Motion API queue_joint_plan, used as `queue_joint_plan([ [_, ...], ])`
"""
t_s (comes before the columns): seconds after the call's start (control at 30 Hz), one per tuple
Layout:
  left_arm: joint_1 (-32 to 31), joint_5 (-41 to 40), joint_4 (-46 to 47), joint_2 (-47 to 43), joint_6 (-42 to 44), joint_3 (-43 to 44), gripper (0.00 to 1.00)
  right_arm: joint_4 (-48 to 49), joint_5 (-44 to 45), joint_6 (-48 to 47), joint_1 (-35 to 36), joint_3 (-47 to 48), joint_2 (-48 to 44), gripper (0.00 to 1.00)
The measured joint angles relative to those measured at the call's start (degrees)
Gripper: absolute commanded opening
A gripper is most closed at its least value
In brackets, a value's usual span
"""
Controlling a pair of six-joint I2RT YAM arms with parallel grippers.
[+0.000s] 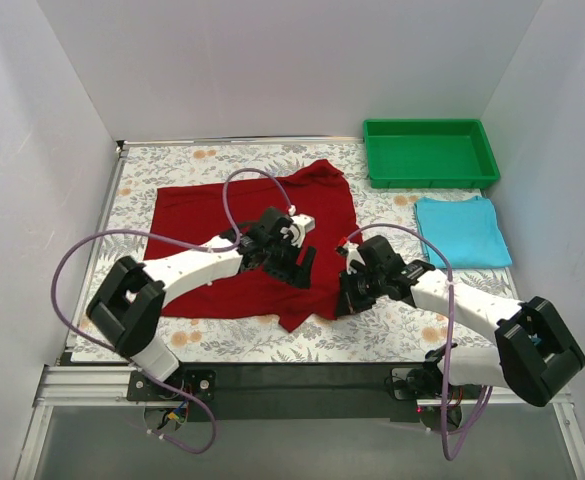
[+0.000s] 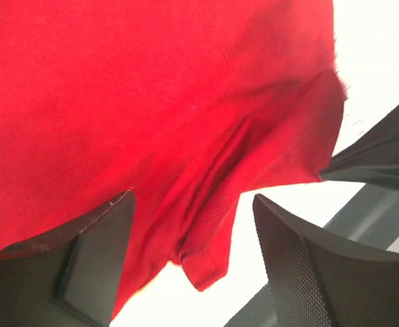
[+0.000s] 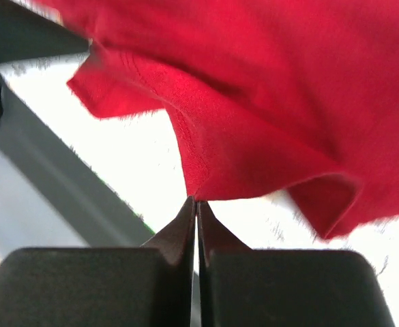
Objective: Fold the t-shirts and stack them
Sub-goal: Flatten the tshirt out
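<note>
The dark red t-shirt (image 1: 242,225) lies spread on the floral tablecloth at centre left, its right part rumpled and lifted. My left gripper (image 1: 299,264) is over the shirt's right side. In the left wrist view it is open (image 2: 192,255), with a fold of red cloth (image 2: 206,225) hanging between the two fingers. My right gripper (image 1: 345,298) is at the shirt's lower right edge. In the right wrist view it is shut (image 3: 197,201) on the red hem (image 3: 206,170). The light turquoise t-shirt (image 1: 461,231) lies as a folded rectangle at the right.
A green plastic tray (image 1: 477,165) stands at the back right, just behind the blue shirt. White walls close the table in on the left, back and right. The arms' purple cables arc over the red shirt.
</note>
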Motion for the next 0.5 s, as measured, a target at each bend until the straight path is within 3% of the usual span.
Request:
queue_joint_plan([
  [0.4, 1.97, -22.25, 1.33, -22.69, -3.89, -9.01, 0.66, -16.96, -6.32, 0.02, 3.69, 0.52, -6.75, 0.01],
  [0.5, 2.95, -28.06, 2.08, -26.1, -4.44, -12.59, 0.66, -19.39, -7.19, 0.07, 5.53, 0.33, -7.5, 0.06],
])
